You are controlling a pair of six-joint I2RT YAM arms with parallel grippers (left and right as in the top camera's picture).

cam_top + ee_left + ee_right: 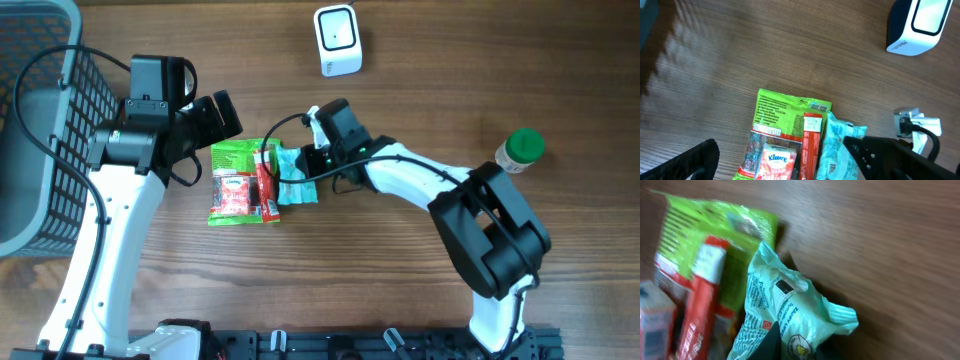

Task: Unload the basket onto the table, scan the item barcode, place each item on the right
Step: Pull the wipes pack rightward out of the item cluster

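Observation:
A pale teal packet (297, 181) (790, 305) lies at the right edge of a small pile. My right gripper (313, 165) (799, 347) is shut on its right edge, and a small black barcode label shows on its top. Beside it lie a red stick pack (266, 185) (810, 142), a green packet (235, 158) (785, 107) and a red Kleenex pack (234, 196) (777, 162). My left gripper (222, 118) (790, 167) hangs open above the pile, with nothing between its fingers. The white scanner (337, 40) (920, 25) stands at the back.
A grey mesh basket (40, 130) fills the far left of the table. A bottle with a green lid (520, 150) stands at the right, beside my right arm. Bare wood lies between the pile and the scanner.

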